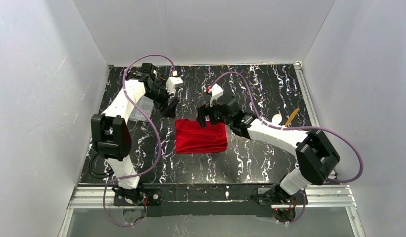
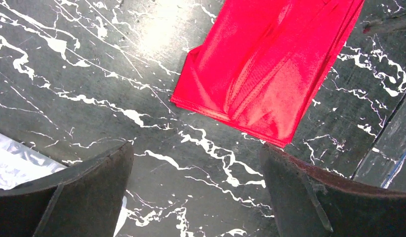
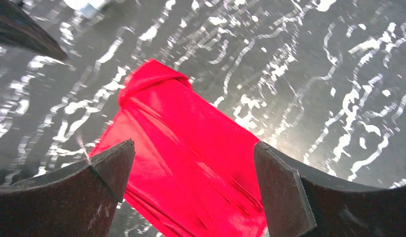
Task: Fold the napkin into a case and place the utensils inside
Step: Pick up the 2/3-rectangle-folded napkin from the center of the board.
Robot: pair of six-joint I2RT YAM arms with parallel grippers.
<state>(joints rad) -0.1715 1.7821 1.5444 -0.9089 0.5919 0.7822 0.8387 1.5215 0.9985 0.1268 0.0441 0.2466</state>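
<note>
We see the napkin (image 1: pixel 201 137) lying near the ctr of the table (image 1: pixel 270 163), folded into a stubby layered rectangle. It is creased but mostly flat. In the right wrist view one corner humps up a little.

The left arm rises from its base at the near left and runs far along the left side. It then bends back at the wrist, so the left gripper (image 1: pixel 170 105) points down at the marble just off the napkin's far-left corner. Its fingers (image 2: pixel 77 197) stand wide apart w/ only bare tabletop btwn them. The cloth's edge lies just ahead of them, untouched.

The right arm has its elbow low at the near right, w/ the forearm stretched left across the table. The right gripper (image 1: pixel 205 117) hangs over the napkin's far edge, tilted downward. Its fingers (image 3: pixel 309 197) are also spread wide, w/ red cloth showing below the gap. Neither tip pinches the cloth, so this one holds nothing either.

The utensils, a white spoon (image 1: pixel 276 119) and a yellow-gold piece (image 1: pixel 292 117), lie close together at the right, on the far side of the right forearm and well apart from the napkin. The forearm hides part of the spoon, and the gold piece lies on a diagonal. A clear plastic box (image 1: pixel 142 109) sits at the left, just beside the left arm's wrist.
</note>
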